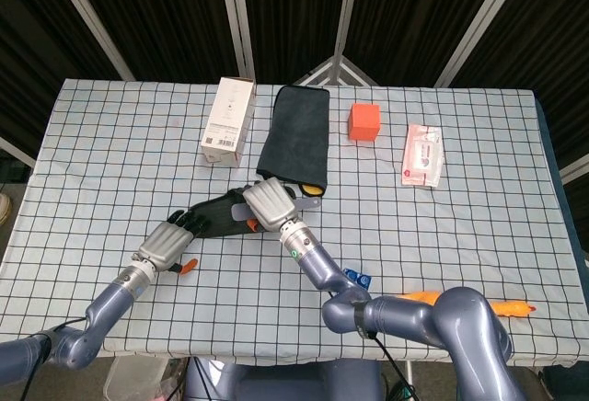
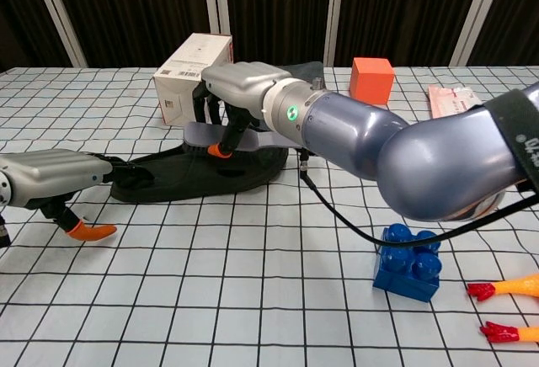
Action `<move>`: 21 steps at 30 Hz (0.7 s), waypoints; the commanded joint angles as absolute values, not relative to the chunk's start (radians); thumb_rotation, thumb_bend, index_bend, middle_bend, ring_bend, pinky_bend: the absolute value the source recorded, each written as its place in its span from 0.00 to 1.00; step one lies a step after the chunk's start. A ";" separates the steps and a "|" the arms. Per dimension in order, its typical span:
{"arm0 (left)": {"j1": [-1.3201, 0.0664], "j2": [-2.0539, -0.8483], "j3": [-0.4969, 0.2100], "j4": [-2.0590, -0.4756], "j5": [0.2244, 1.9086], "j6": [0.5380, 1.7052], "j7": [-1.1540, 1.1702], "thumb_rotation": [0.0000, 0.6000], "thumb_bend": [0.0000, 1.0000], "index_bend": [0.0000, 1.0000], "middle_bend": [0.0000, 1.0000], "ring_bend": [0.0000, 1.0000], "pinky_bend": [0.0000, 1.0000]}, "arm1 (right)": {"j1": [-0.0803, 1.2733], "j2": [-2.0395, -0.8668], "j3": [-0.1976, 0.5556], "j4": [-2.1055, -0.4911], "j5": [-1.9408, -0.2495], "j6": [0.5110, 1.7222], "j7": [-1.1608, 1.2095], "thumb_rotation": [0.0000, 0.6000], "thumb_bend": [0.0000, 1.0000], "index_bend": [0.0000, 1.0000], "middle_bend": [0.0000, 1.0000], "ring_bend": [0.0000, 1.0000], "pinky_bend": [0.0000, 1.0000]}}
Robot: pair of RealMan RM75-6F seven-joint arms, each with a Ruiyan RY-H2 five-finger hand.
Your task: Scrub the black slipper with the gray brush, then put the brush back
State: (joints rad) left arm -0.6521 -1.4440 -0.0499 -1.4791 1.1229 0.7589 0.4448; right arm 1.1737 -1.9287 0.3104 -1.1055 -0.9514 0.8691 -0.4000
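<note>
The black slipper (image 1: pixel 213 219) (image 2: pixel 189 175) lies flat at the table's front left. My right hand (image 1: pixel 270 202) (image 2: pixel 242 96) grips the gray brush (image 1: pixel 303 206) (image 2: pixel 271 143) and holds it low over the slipper's far, right part, handle pointing right. I cannot tell whether the bristles touch the slipper. My left hand (image 1: pixel 164 246) (image 2: pixel 49 180) holds the slipper's near end: its dark fingers lie on that end and its orange-tipped thumb rests on the cloth beside it.
A white box (image 1: pixel 228 120) (image 2: pixel 192 77), a dark folded cloth (image 1: pixel 294 139), an orange cube (image 1: pixel 364 121) (image 2: pixel 372 79) and a white packet (image 1: pixel 422 154) stand at the back. A blue brick (image 2: pixel 409 262) and an orange toy (image 2: pixel 509 287) lie front right.
</note>
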 commanded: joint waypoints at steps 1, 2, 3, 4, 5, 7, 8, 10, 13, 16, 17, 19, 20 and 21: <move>-0.655 -1.444 -0.047 -1.477 1.113 0.760 0.448 0.75 0.52 0.00 0.05 0.02 0.05 | 1.171 -1.937 0.305 -1.086 -0.954 0.860 -0.400 1.00 0.66 0.82 0.61 0.57 0.64; -0.656 -1.444 -0.045 -1.476 1.110 0.762 0.451 0.75 0.52 0.00 0.05 0.02 0.05 | 1.171 -1.937 0.302 -1.079 -0.954 0.857 -0.406 1.00 0.66 0.82 0.61 0.57 0.64; -0.657 -1.444 -0.043 -1.476 1.107 0.763 0.454 0.75 0.52 0.00 0.05 0.02 0.05 | 1.171 -1.937 0.300 -1.072 -0.953 0.854 -0.412 1.00 0.66 0.82 0.61 0.57 0.64; -0.657 -1.444 -0.042 -1.476 1.105 0.764 0.455 0.75 0.52 0.00 0.05 0.02 0.05 | 1.171 -1.937 0.299 -1.067 -0.953 0.852 -0.417 1.00 0.66 0.82 0.61 0.57 0.64; -0.658 -1.443 -0.040 -1.477 1.102 0.766 0.456 0.75 0.52 0.00 0.05 0.02 0.05 | 1.170 -1.936 0.298 -1.063 -0.952 0.851 -0.422 1.00 0.66 0.82 0.61 0.57 0.64; -0.659 -1.442 -0.038 -1.478 1.097 0.769 0.459 0.75 0.52 0.00 0.05 0.02 0.05 | 1.166 -1.935 0.298 -1.057 -0.950 0.850 -0.426 1.00 0.66 0.82 0.61 0.57 0.64; -0.659 -1.442 -0.037 -1.479 1.095 0.771 0.460 0.75 0.52 0.00 0.05 0.02 0.05 | 1.164 -1.933 0.297 -1.053 -0.948 0.848 -0.428 1.00 0.66 0.82 0.61 0.57 0.64; -0.660 -1.441 -0.035 -1.482 1.093 0.775 0.462 0.75 0.52 0.00 0.05 0.02 0.05 | 1.162 -1.931 0.294 -1.047 -0.948 0.847 -0.436 1.00 0.66 0.82 0.61 0.57 0.64; -0.662 -1.440 -0.031 -1.485 1.091 0.779 0.464 0.75 0.52 0.00 0.05 0.02 0.05 | 1.157 -1.928 0.291 -1.043 -0.949 0.846 -0.444 1.00 0.66 0.82 0.61 0.57 0.64; -0.664 -1.441 -0.027 -1.485 1.088 0.781 0.465 0.75 0.52 0.00 0.05 0.02 0.05 | 1.154 -1.923 0.290 -1.046 -0.952 0.845 -0.449 1.00 0.66 0.82 0.61 0.57 0.64; -0.665 -1.441 -0.026 -1.485 1.087 0.782 0.466 0.75 0.52 0.00 0.05 0.02 0.05 | 1.153 -1.922 0.291 -1.047 -0.953 0.845 -0.451 1.00 0.66 0.82 0.61 0.57 0.64; -0.667 -1.442 -0.025 -1.485 1.084 0.784 0.467 0.75 0.52 0.00 0.05 0.02 0.05 | 1.151 -1.920 0.292 -1.052 -0.953 0.844 -0.453 1.00 0.66 0.82 0.61 0.57 0.64; -0.667 -1.442 -0.024 -1.485 1.084 0.785 0.468 0.75 0.52 0.00 0.05 0.02 0.05 | 1.151 -1.919 0.292 -1.055 -0.954 0.845 -0.456 1.00 0.66 0.82 0.61 0.57 0.64; -0.668 -1.442 -0.023 -1.486 1.083 0.787 0.468 0.75 0.52 0.00 0.05 0.02 0.05 | 1.151 -1.919 0.292 -1.057 -0.955 0.845 -0.459 1.00 0.66 0.82 0.61 0.57 0.64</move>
State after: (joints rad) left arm -0.6678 -1.4422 -0.0236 -1.4860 1.0833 0.7864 0.4680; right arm 1.1513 -1.9193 0.2917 -1.0558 -0.9543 0.8447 -0.4576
